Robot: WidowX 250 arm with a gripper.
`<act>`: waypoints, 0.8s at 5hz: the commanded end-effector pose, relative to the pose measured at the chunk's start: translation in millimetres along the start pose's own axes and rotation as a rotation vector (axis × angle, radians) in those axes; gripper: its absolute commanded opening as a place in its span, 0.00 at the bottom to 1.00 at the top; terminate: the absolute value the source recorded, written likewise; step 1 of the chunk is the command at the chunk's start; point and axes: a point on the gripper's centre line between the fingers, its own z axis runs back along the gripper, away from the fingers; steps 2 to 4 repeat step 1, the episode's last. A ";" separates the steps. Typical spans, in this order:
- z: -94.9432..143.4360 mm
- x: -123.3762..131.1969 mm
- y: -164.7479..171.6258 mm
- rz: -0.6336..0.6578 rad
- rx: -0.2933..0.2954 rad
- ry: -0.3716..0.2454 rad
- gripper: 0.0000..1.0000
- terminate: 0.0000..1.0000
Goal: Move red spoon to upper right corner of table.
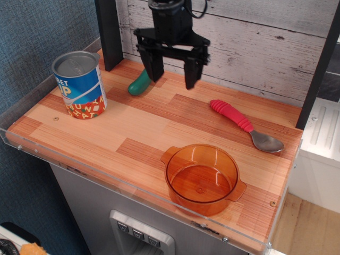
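The red spoon (243, 125) lies flat on the table (133, 133) toward the back right, its ribbed pinkish-red handle pointing up-left and its silver bowl down-right near the right edge. My gripper (173, 77) hangs open and empty above the back middle of the table, well to the left of the spoon. Its left finger partly hides the top end of the green pickle toy.
A green pickle toy (139, 84) lies just left of my gripper. A blue and orange soup can (79, 85) stands at the left. An orange transparent pot (202, 178) sits at the front. A black post (110, 32) rises at the back left.
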 end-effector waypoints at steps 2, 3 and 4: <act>38.5 33.8 36.5 -0.102 0.052 -0.095 1.00 1.00; 38.5 33.8 36.5 -0.102 0.052 -0.095 1.00 1.00; 38.5 33.8 36.5 -0.102 0.052 -0.095 1.00 1.00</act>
